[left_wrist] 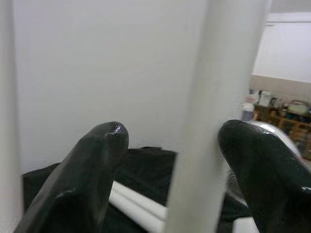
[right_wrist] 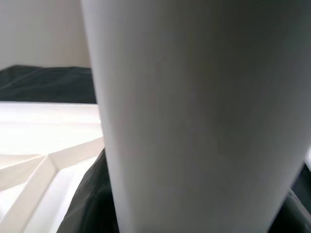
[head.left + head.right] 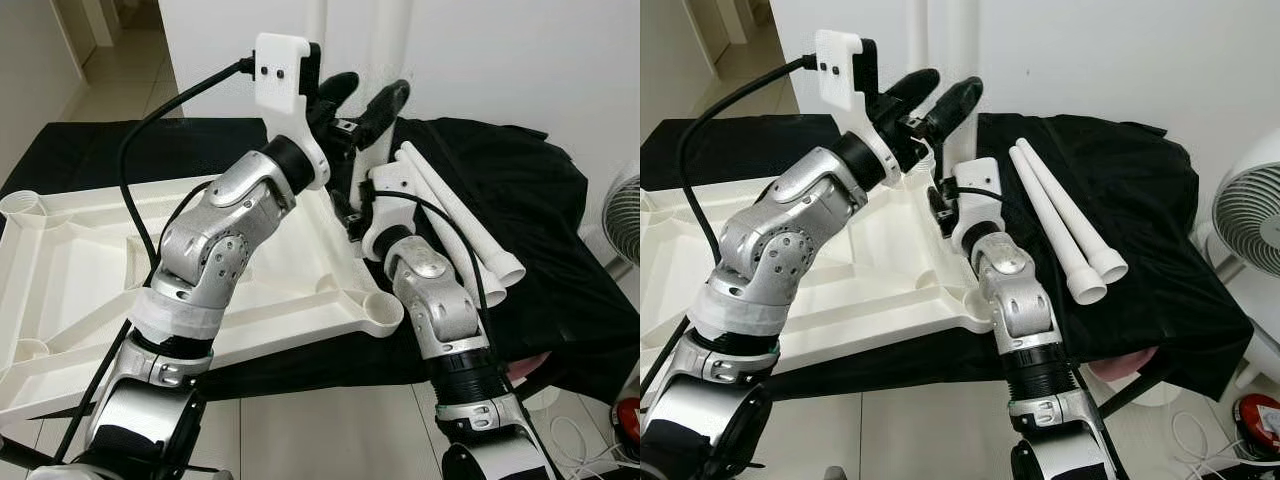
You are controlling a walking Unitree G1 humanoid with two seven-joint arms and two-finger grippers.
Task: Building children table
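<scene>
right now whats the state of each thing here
tabletop: upside down on the black cloth
upright leg: standing at the tabletop's far corner
two legs: lying side by side on the cloth
left gripper: open around the leg in the right gripper
fan: standing on the floor

Two silver cast-metal arms w/ rounded joint housings, small round screw holes on the left forearm shell [image 3: 215,250]. White plastic collar bands wrap each arm; black ribbed rings nr the elbows. Each wrist carries a white plastic camera bracket [image 3: 283,62], two dark screws on its face, black cable [image 3: 150,125] plugged in & looping down the arm. Left gripper [image 3: 938,95] fingers: long, glossy black, rounded tips. Right arm [image 3: 1015,300] same build.
</scene>
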